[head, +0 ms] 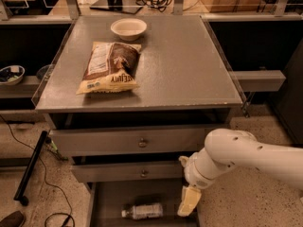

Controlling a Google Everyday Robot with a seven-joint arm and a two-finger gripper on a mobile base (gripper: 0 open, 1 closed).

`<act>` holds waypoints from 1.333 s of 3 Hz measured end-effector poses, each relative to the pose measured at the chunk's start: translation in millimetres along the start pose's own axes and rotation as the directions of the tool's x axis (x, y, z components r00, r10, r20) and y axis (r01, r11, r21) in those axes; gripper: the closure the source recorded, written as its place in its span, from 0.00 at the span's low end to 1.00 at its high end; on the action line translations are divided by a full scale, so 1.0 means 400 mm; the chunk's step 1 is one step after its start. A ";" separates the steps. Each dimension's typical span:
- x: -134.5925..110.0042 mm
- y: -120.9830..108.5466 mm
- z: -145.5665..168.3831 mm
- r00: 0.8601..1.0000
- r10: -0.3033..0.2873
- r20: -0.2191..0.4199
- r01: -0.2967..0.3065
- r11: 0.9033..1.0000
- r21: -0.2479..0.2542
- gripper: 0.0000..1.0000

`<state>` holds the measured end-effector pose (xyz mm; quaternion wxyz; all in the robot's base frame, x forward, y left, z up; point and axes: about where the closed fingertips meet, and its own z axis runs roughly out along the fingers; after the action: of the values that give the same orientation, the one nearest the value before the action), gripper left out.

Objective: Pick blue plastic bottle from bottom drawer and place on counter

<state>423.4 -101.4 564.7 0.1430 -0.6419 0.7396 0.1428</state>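
The blue plastic bottle (142,211) lies on its side on the floor of the bottom drawer (116,193), which is pulled out, with its white cap pointing left and its pale label facing up. Just to its right the gripper (189,201) hangs point-down over the right side of the same drawer, near the bottle but apart from it. It has hold of nothing, and it is fully open. The white arm (246,155) reaches in from the right edge of the view and bends down to the gripper in front of the two upper drawers (118,143), each with a round knob and each pulled out a little. Above them the counter (189,65) carries a yellow-brown snack bag (110,67) lying flat on its left half and a pale bowl (128,28) just behind the bag, near the back edge. On the dark shelf to the left sits another small bowl (12,74), and black cables (52,205) trail over the speckled floor at lower left.
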 end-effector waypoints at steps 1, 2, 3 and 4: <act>-0.002 -0.009 0.051 1.000 0.004 0.016 -0.003 1.000 -0.024 0.00; 0.013 0.000 0.114 1.000 0.019 0.017 -0.018 0.997 -0.076 0.00; 0.013 0.000 0.114 1.000 0.019 0.017 -0.018 0.997 -0.076 0.00; 0.019 0.035 0.168 0.999 0.018 0.032 -0.015 0.994 -0.107 0.00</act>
<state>410.6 -79.6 500.2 0.1194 -0.6402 0.7337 0.1940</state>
